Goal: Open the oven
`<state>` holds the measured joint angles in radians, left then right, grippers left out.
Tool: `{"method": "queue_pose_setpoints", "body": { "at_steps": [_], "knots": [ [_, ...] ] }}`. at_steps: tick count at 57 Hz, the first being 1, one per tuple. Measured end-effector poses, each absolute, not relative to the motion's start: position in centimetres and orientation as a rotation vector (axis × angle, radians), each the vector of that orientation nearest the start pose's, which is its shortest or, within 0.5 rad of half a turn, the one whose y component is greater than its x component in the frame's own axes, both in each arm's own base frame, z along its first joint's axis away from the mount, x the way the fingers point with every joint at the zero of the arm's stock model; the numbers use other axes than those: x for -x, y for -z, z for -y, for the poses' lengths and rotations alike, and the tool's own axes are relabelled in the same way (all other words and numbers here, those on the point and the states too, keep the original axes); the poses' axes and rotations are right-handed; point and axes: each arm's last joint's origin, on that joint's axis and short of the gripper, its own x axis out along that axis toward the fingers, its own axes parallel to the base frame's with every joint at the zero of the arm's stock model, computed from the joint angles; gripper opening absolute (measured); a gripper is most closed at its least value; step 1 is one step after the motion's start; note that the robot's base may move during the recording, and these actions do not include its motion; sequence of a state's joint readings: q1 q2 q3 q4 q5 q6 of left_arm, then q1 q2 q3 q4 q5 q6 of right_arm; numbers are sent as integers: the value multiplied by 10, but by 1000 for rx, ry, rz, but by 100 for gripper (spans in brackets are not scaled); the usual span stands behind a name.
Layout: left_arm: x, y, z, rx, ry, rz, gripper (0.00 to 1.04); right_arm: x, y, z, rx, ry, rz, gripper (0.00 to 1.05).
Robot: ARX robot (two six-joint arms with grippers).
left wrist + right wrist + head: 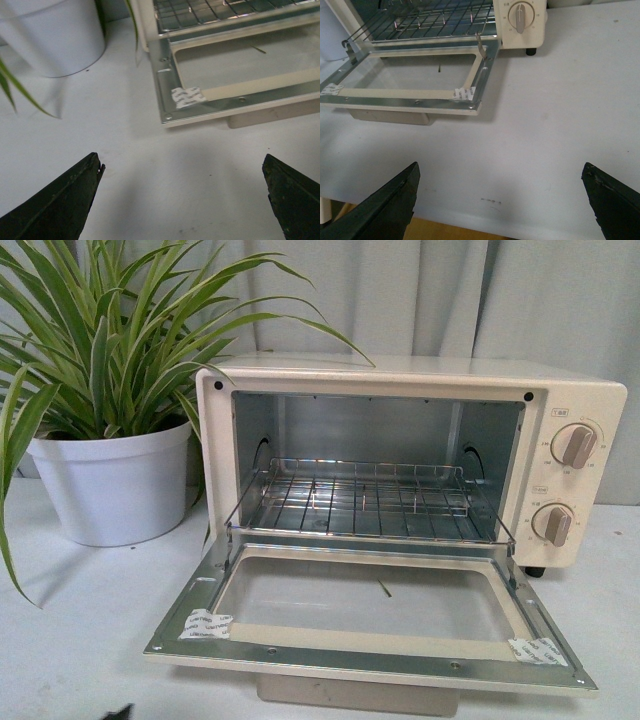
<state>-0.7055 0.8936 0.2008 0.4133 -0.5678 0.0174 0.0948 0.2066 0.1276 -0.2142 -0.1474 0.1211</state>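
Note:
The cream-white oven [580, 390] stands on the white table with its glass door [370, 652] folded down flat toward me. The wire rack [360, 502] shows inside, and two round knobs [576, 445] sit on its right panel. The pale bar handle [350, 695] hangs under the door's front edge. My left gripper [182, 167] is open and empty above bare table, short of the door's left corner [167, 119]. My right gripper [500, 172] is open and empty over the table near its front edge, apart from the door's right corner [475, 107]. Only a dark tip of my left gripper shows in the front view.
A white pot [115, 485] with a long-leaved green plant [110, 340] stands left of the oven; the pot also shows in the left wrist view [50, 35]. The table's front edge [445, 220] lies under my right gripper. A grey curtain [540, 300] hangs behind.

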Motion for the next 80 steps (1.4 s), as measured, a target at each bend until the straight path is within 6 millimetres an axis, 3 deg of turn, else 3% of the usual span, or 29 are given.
{"method": "queue_pose_setpoints", "body": {
  "at_steps": [16,22,33,38,52,59,80],
  "knots": [
    [-111,-182,71,-82,48,-134,98,-98,-167,-15,-130,-235,-233,95],
    [-107,-181,61,-27,20,-135,98,-98,-166,-16,-136,-244,-225,95],
    [-106,-181,60,0,14,-128,98,-98,-166,-16,-128,-228,-210,95],
    [-99,-176,50,19,28,-26,76,-98,-164,-13,-45,-22,-20,74],
    [-97,-168,28,16,20,2,33,-98,-165,-1,-11,1,1,31],
    [-97,-168,18,13,13,9,4,-98,-165,0,-6,-2,3,1],
    [-97,-167,0,5,-2,9,4,-98,-165,0,-3,-1,3,1]
  ]
}}
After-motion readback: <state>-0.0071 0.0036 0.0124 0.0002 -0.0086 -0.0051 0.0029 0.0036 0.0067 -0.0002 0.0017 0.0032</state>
